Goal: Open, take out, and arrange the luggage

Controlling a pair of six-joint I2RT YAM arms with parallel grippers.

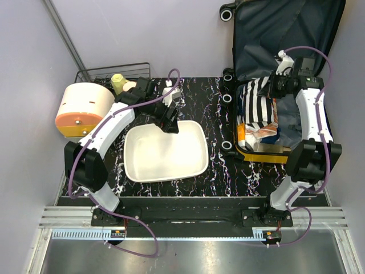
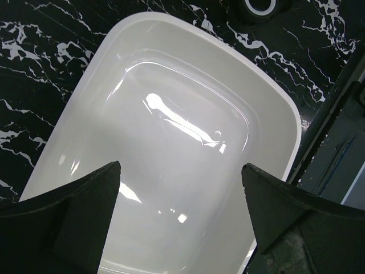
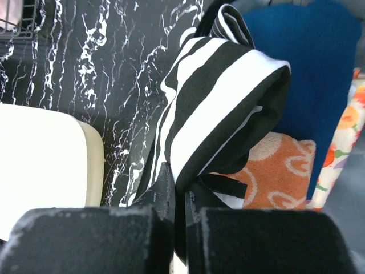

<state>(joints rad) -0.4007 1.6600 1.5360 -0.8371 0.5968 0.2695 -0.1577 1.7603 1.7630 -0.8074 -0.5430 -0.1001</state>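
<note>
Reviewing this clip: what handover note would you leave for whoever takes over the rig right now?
Left end effector: open, empty, hovering over the white tray.
Right end effector: shut on the striped cloth inside the suitcase.
Done: suitcase is open.
Left: lift the cloth out, then the orange towel and the rest. Nothing is in the tray yet, so all the arranging remains.
</note>
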